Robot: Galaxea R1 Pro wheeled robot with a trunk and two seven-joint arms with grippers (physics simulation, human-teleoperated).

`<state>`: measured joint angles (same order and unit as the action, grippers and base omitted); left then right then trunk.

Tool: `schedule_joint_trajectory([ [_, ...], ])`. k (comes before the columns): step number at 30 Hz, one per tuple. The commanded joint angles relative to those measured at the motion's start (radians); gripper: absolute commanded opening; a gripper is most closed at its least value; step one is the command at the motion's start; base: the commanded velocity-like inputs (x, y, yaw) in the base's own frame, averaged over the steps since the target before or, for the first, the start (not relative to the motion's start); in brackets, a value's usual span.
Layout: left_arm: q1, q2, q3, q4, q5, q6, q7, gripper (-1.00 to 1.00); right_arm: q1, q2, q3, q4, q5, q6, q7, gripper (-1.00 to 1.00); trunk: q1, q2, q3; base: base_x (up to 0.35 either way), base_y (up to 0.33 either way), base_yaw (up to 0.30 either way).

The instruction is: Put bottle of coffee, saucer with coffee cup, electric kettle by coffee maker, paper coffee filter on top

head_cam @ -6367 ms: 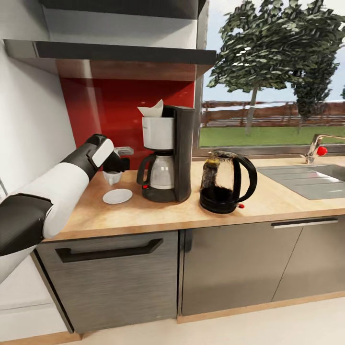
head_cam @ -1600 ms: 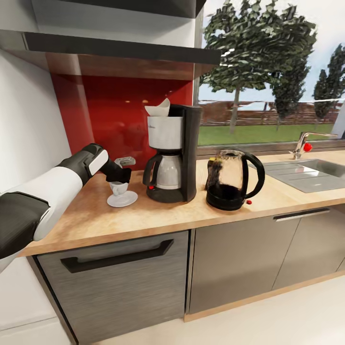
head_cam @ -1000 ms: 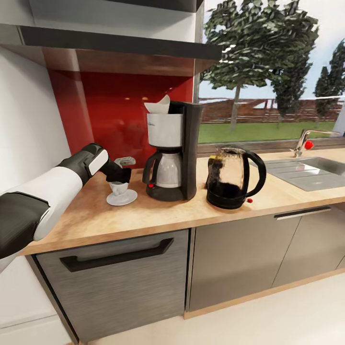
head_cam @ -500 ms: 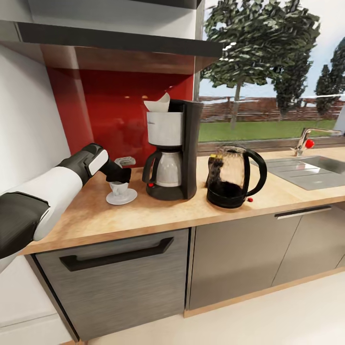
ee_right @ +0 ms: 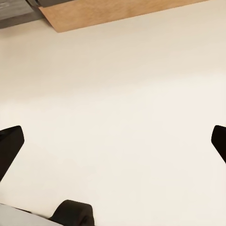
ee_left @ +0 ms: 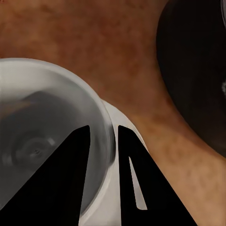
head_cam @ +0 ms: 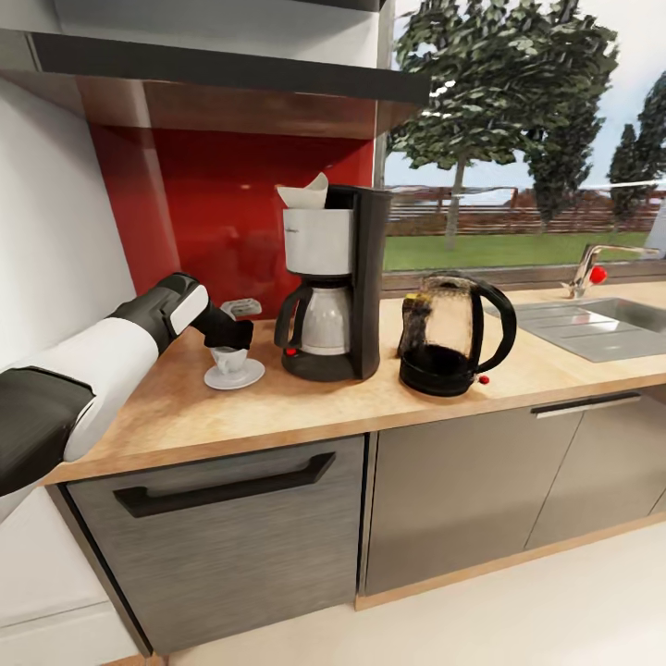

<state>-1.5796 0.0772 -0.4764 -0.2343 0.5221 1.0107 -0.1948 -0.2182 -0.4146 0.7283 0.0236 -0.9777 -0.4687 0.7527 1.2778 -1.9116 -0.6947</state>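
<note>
We see L gripper (ee_left: 101, 179) pinching cup (head_cam: 228, 359) wall, one finger inside; cup sits on saucer (head_cam: 234, 376) by maker (head_cam: 331, 282). R gripper (ee_right: 113, 141) spread wide, idle.

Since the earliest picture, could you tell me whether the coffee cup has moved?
Yes. The coffee cup has come down: earlier it hung above the saucer, now it sits on it, left of the coffee maker, the left gripper pinching its rim.
</note>
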Motion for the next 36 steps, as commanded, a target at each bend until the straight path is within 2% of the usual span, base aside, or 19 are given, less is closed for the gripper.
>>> schedule_joint_trajectory([
  [1,0.012,0.001,-0.007,0.0,-0.002,0.002,-0.007,-1.0,-0.001,0.0,0.008,0.003,-0.009,-0.004,0.005,1.0,0.0,0.0,-0.001,0.0,0.0,0.0],
  [22,0.012,0.001,-0.008,0.0,-0.002,0.002,-0.008,-1.0,-0.001,0.0,0.008,0.003,-0.009,-0.004,0.005,1.0,0.0,0.0,-0.001,0.0,0.0,0.0],
  [23,0.012,0.001,-0.008,0.0,-0.002,0.002,-0.008,1.0,-0.001,0.0,0.008,0.003,-0.009,-0.004,0.005,1.0,0.0,0.0,-0.001,0.0,0.0,0.0],
  [36,0.012,0.001,-0.008,-0.002,-0.001,0.002,-0.008,1.0,-0.001,0.0,0.008,0.003,-0.009,-0.004,0.005,1.0,0.0,0.0,-0.001,0.0,0.0,0.0],
])
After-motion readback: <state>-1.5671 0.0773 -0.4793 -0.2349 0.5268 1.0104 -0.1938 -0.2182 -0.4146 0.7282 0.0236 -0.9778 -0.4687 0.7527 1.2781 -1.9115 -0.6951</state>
